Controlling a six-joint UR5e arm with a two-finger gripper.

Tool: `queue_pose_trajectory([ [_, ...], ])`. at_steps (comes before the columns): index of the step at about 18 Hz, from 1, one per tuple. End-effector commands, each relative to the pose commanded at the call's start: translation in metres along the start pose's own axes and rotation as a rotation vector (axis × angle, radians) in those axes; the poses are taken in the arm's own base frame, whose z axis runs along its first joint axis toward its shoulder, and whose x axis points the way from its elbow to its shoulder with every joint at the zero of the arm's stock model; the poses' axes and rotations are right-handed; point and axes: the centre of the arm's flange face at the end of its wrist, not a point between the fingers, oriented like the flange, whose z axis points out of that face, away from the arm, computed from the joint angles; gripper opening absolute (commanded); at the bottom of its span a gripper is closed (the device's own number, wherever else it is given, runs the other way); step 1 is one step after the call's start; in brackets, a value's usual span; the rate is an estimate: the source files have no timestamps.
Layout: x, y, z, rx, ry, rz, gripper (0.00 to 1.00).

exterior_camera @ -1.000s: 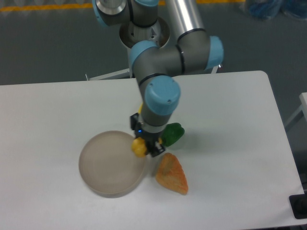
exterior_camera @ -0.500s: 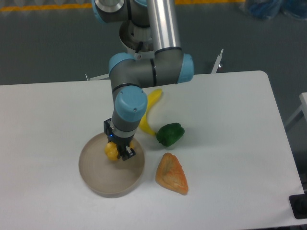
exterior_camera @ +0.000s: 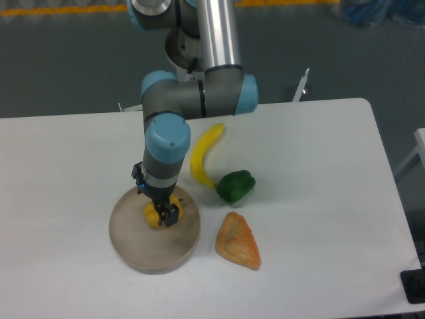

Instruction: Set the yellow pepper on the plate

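The yellow pepper (exterior_camera: pixel 155 215) is small and yellow-orange and sits below my gripper's fingers over the upper middle of the plate (exterior_camera: pixel 133 249). The plate is a round grey-brown dish with a low rim at the table's front left. My gripper (exterior_camera: pixel 159 216) points straight down and is wide open above the pepper, well clear of the plate's surface. I cannot tell whether the pepper touches the plate. The wrist hides the pepper's top.
A yellow banana (exterior_camera: pixel 202 156) lies behind the plate to the right. A green pepper (exterior_camera: pixel 236 186) sits right of it. An orange-tan triangular pastry (exterior_camera: pixel 238 241) lies right of the plate. The arm's base (exterior_camera: pixel 192 40) stands at the table's far edge.
My gripper has carried the yellow pepper left from the plate's right rim to over the plate's middle and has dropped lower. The banana has come fully into view.
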Motion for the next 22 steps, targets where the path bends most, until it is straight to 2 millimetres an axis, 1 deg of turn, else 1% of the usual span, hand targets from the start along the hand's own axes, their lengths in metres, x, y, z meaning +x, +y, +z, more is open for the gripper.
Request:
queue_pose_trajectory([
  [1,-0.005,0.009,-0.006,-0.078,-0.053,0.004,1.0],
  [2,-0.014,0.023,-0.011,-0.156,-0.096,-0.003,1.0],
  [3,-0.023,0.038,-0.016,-0.189,-0.116,-0.017,1.0],
  [4,-0.034,0.054,-0.026,-0.179,-0.126,-0.041,1.0],
  [6,-0.054,0.083,-0.032,-0.144,-0.112,-0.048,1.0],
  [7,-0.07,0.106,-0.036,-0.113,-0.099,-0.033,1.0],
  [9,-0.084,0.139,-0.034,-0.117,-0.083,-0.009,1.0],
  [10,-0.095,0.161,-0.038,-0.12,-0.085,-0.002,1.0],
  [13,-0.114,0.2,-0.047,-0.102,-0.088,0.04,1.0],
  [14,-0.118,0.213,-0.047,-0.1,-0.085,0.043,1.0],
  [15,-0.121,0.226,-0.041,-0.099,-0.067,0.043,1.0],
  [16,-0.123,0.24,-0.038,-0.106,-0.052,0.053,1.0],
  [18,-0.125,0.245,-0.041,-0.111,-0.051,0.09,1.0],
  [20,-0.128,0.263,-0.039,-0.117,-0.044,0.094,1.0],
  [22,-0.132,0.269,-0.036,-0.127,-0.037,0.1,1.0],
])
